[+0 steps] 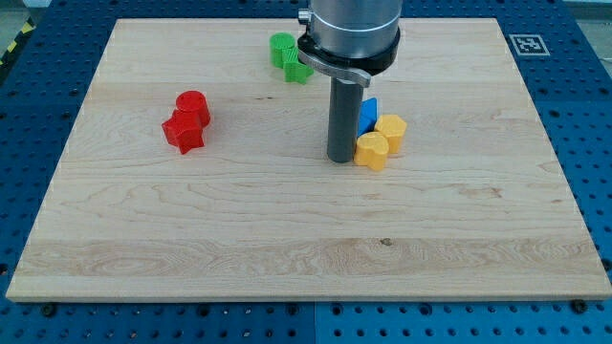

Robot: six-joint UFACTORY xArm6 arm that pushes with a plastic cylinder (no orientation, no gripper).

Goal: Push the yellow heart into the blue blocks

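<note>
The yellow heart (pixel 371 150) lies right of the board's middle. My tip (pixel 339 159) touches or nearly touches its left side. A second yellow block (pixel 391 131), roughly hexagonal, sits just above and right of the heart, touching it. A blue block (pixel 368 115) shows behind the rod, up-left of that yellow block; the rod hides part of it, so I cannot tell its shape or if there is more than one.
Two green blocks (pixel 289 56) sit together near the view's top, left of the arm. Two red blocks (pixel 187 120) sit together at the view's left. The wooden board (pixel 306 239) lies on a blue perforated table.
</note>
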